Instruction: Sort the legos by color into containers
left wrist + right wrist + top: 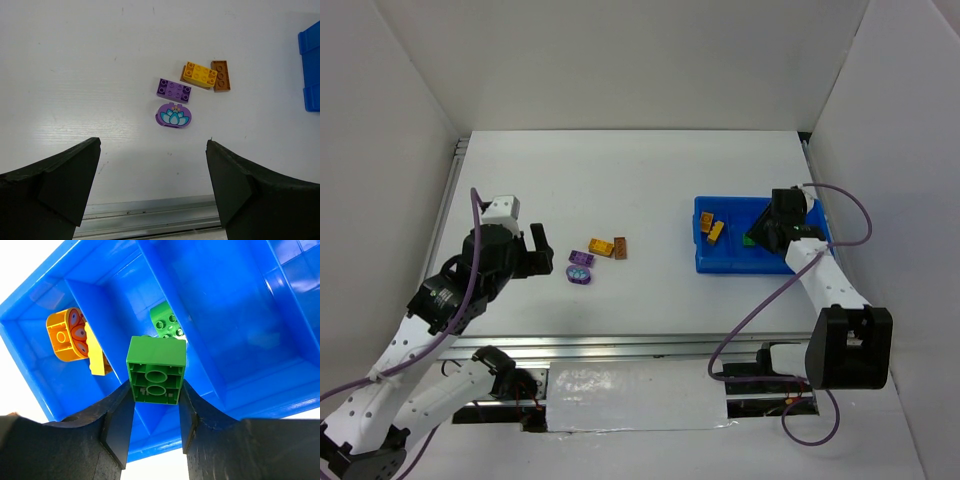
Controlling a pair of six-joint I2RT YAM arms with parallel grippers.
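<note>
R gripper [155,390] grips green lego [156,357]; lotus print on purple lego [173,116]

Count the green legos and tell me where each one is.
2. One green lego is clamped in the right gripper above the tray; the other green lego lies in the compartment beneath, next to the orange and yellow pieces' compartment. The gripper may hide more.

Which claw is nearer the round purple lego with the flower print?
Left. The left claw hangs open just left of that purple lego; the right claw is far across, over the blue tray, shut on a green lego.
</note>
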